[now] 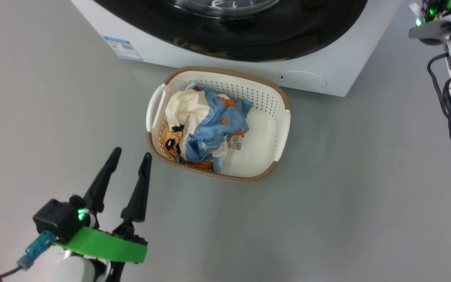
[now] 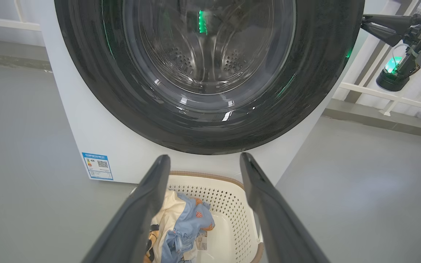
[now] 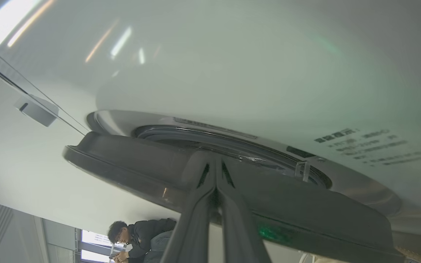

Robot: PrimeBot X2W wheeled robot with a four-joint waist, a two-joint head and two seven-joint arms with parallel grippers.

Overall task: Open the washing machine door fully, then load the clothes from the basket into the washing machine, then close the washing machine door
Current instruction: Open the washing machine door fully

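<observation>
left gripper (image 1: 131,152) held low, 2 fingers spread wide; right gripper (image 3: 216,159) raised, 2 fingers pressed together

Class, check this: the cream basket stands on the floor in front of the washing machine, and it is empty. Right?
No. The basket stands on the floor in front of the washing machine, but it holds clothes, as the head view shows.

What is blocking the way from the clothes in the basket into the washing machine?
The black door covers the opening, seemingly just ajar at one edge. The clothes lie in the basket right in front of it.
</observation>
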